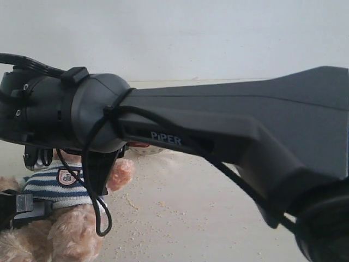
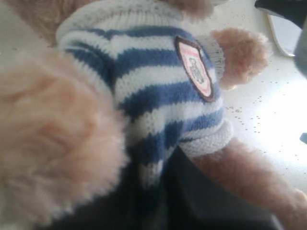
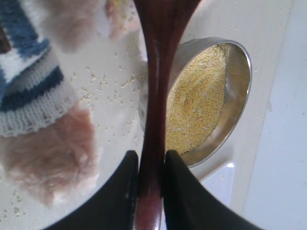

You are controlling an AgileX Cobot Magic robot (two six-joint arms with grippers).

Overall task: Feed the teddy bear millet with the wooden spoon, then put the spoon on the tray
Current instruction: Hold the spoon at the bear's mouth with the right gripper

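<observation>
Right arm (image 1: 229, 131) is spanning almost the whole exterior view. Its wrist end is hanging over the teddy bear (image 1: 60, 229) at the left, so it's blocking the bear's face and the spoon from that camera.

Table (image 1: 191, 218) is carrying loose grains all around the bear.

The bear's striped shirt (image 2: 158, 96) is filling the left wrist view. Left gripper (image 2: 182, 201) is showing only as a dark blur under the shirt hem, right against the body. Its jaws are closed on the shirt.

Tray: what looks like its white corner (image 3: 218, 184) is showing just beside the metal bowl (image 3: 240, 81), on the far side of the handle from the bear.

The bowl is lying just beside the spoon shaft and is well filled with millet (image 3: 196, 100). More grains (image 3: 105, 86) are lying scattered between bowl and bear.

Right gripper (image 3: 150, 160) is pinching the wooden spoon (image 3: 158, 72) by the slim handle, both fingers (image 3: 127, 182) pressing its sides.

Key relation: the spoon's long axis is running straight out from the jaws, between the bear's paw (image 3: 53, 158) and the bowl. The wide end is pointing past the shirt toward pale fur at the frame edge. That end is cut off, so I can't tell if it's loaded or touching the muzzle.

My read: the feeding step is under way and the right arm is doing the feeding while the left holds the bear by its shirt. The next move depends on lining that axis up with the mouth, and the tray drop then means going back past the bowl, away from the bear
</observation>
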